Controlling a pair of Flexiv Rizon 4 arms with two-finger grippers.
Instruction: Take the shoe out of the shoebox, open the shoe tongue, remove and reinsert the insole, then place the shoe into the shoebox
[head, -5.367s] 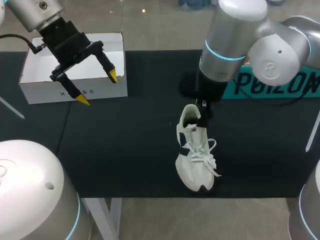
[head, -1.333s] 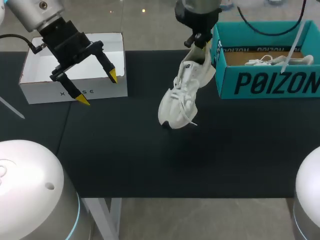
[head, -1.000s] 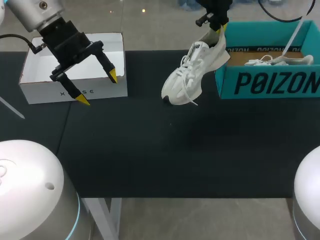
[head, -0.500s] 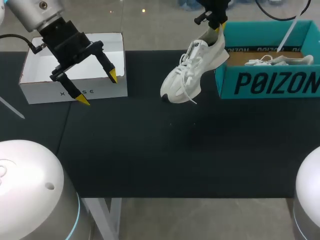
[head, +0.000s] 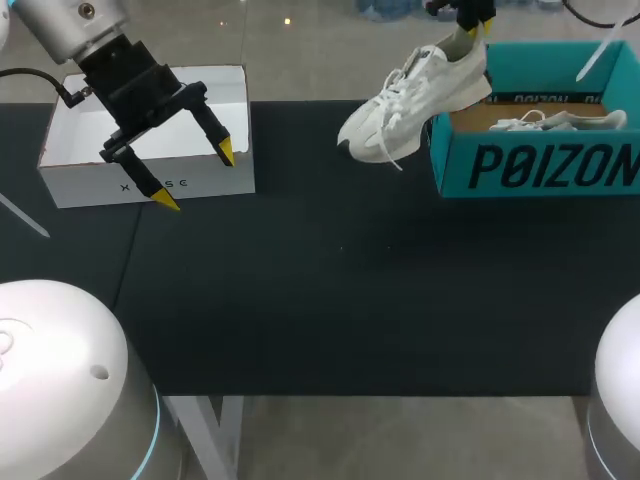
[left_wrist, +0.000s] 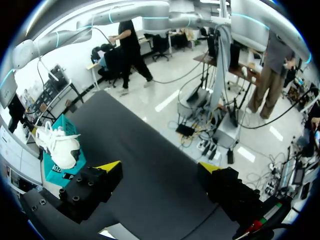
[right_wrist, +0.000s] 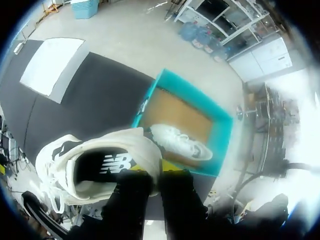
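A white sneaker (head: 415, 95) hangs in the air, its heel above the near-left corner of the teal shoebox (head: 530, 165) and its toe pointing left, out over the black mat. My right gripper (head: 470, 25) is shut on its heel collar. In the right wrist view the sneaker (right_wrist: 95, 167) is pinched at the collar by that gripper (right_wrist: 152, 175), with the shoebox (right_wrist: 226, 145) below holding a second white shoe (right_wrist: 180, 142). My left gripper (head: 197, 176) hangs open over the white box, holding nothing. The left wrist view shows this gripper (left_wrist: 159, 166) with the sneaker (left_wrist: 60, 145) far off.
A white open box (head: 150, 125) stands at the back left of the black mat (head: 330, 300), under my left gripper. The second shoe (head: 555, 122) lies along the shoebox's brown floor.
My right arm has carried the sneaker up and to the right, from beside the shoebox to over its left rim. The left arm has not moved.
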